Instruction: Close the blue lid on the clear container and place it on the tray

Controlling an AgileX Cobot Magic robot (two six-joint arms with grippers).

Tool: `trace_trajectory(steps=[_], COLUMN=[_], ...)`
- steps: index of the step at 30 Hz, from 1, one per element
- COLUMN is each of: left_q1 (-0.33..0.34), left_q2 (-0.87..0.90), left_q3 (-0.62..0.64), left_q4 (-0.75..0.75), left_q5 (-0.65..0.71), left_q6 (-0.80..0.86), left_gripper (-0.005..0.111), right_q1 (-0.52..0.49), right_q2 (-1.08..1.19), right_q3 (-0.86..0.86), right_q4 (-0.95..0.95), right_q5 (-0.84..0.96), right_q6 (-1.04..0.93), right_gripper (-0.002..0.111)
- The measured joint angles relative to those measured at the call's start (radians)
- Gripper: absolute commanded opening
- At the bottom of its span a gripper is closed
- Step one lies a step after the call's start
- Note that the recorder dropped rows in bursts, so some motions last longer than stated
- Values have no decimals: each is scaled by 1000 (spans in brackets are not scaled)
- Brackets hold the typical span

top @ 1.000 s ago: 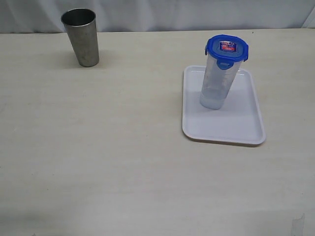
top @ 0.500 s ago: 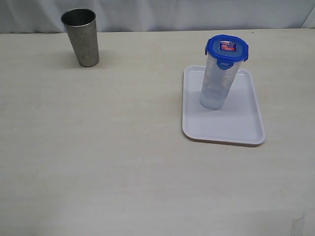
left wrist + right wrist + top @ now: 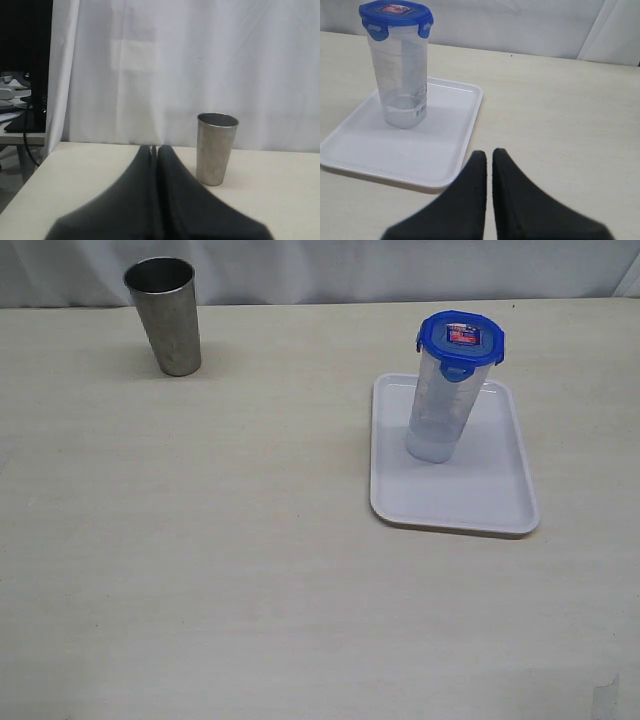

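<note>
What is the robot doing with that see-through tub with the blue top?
Right now nothing is being handled. The clear container stands upright on the white tray with the blue lid on top. The left gripper and right gripper are both away from it, jaws shut and empty. A metal cup stands apart on the table.

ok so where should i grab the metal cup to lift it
Probably the wall of the metal cup just below its rim, coming in level from the side facing the left claw, once opened. It stands upright and widens toward the top, so the taper should resist slipping down.
</note>
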Motion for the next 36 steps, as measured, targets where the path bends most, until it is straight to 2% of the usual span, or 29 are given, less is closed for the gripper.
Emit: trace_trajectory(steps=[19,28,36], left_q1=[0,0,0], left_q2=[-30,-30,-32], left_q3=[10,10,10], left_q4=[33,160,169], left_q5=[20,129,206], left_q6=[0,0,0], left_gripper=[0,0,0], right_q1=[0,0,0], right_q2=[0,0,0], right_q3=[0,0,0], right_q4=[0,0,0], right_q5=[0,0,0], right_q6=[0,0,0], right_gripper=[4,4,4])
